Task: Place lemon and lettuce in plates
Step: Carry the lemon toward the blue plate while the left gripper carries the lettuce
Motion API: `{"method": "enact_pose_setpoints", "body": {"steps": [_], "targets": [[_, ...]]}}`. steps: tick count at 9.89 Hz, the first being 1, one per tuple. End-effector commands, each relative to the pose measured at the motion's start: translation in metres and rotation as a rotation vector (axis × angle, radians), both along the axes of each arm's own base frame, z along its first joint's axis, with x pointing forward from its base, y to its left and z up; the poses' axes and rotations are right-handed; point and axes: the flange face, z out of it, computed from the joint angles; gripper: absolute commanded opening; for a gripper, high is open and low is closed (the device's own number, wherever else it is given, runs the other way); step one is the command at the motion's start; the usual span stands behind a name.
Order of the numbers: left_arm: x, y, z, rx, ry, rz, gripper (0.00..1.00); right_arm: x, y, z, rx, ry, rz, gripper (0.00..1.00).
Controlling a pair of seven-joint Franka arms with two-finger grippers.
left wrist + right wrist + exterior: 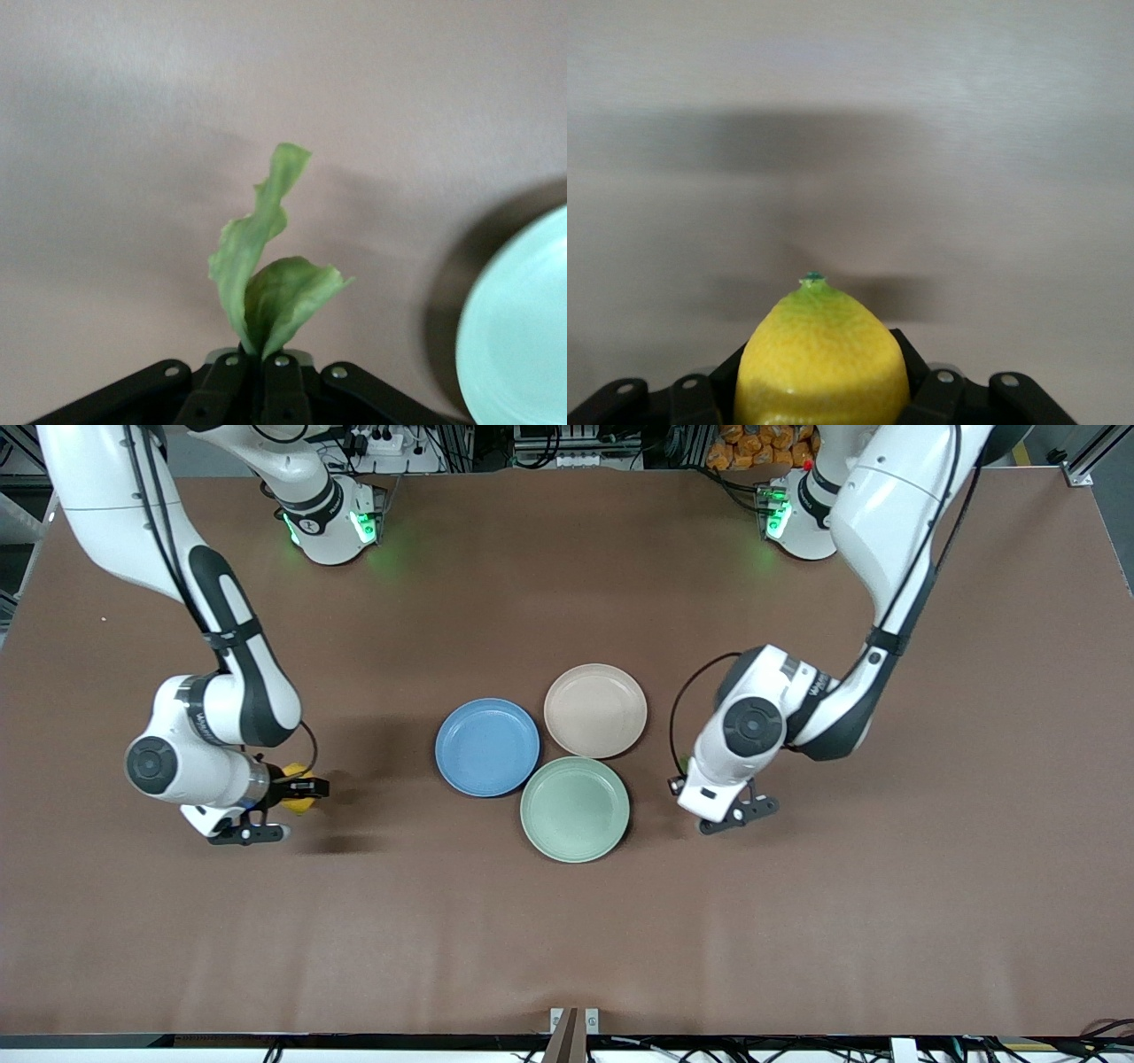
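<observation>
yellow is showing between the right gripper (306, 788) fingers, so i'm holding the lemon (299, 799) already. green leaf is pinched in the left gripper (257, 367), so the lettuce (266, 274) is picked too. both grabs look done, imo; both drops are still left. blue plate (487, 747) and beige-pink plate (595, 710) are both sitting bare, nothing in them. mint-green plate (575, 809) is bare too, touching the other two, nearest the front camera, not one i'm aiming for.

right side: the lemon (822, 354) is sitting between the two black fingers, gripped at its sides, stem tip poking out past them. the fingers are closing on it at about the fruit's own width. the gripper is hanging over bare brown table (567, 921) toward the right arm's end, well apart from the blue plate. it's a little way off the mat.

left side: the fingers are squeezing nearly together on the stem end of the lettuce, w/ the rest of the leaf standing free past the tips, curled and twisting. the gripper (740, 808) is over bare table just beside the mint-green plate, toward the left arm's end; that plate's rim is showing in the left wrist view. in the front view the leaf is hidden under the wrist.

i'm judging roughly halfway: carry and release remaining for each.
</observation>
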Motion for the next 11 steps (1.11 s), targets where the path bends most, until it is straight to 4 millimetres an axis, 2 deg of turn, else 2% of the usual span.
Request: {"method": "enact_pose_setpoints", "body": {"steps": [1, 3, 4, 7, 9, 11], "targets": [[-0.023, -0.026, 0.011, 0.038, -0.003, 0.025, 0.0, -0.003, 0.05, 0.011, 0.002, 0.003, -0.028, 0.38], [-0.041, -0.051, 0.002, 0.046, 0.007, 0.027, 0.0, -0.011, 0.098, 0.02, 0.003, -0.005, 0.029, 0.38], [-0.053, -0.064, -0.003, 0.052, 0.013, 0.02, 0.0, -0.019, 0.128, 0.03, 0.007, -0.019, 0.067, 0.38], [-0.085, -0.086, -0.011, 0.066, 0.037, 0.015, 0.0, -0.038, 0.192, 0.049, 0.013, -0.043, 0.089, 0.38], [-0.103, -0.097, -0.015, 0.065, 0.056, 0.017, 0.0, -0.054, 0.234, 0.049, 0.011, -0.049, 0.052, 0.38], [-0.118, -0.109, -0.016, 0.064, 0.067, 0.018, 0.0, -0.059, 0.247, 0.047, 0.011, -0.053, 0.048, 0.38]]}}
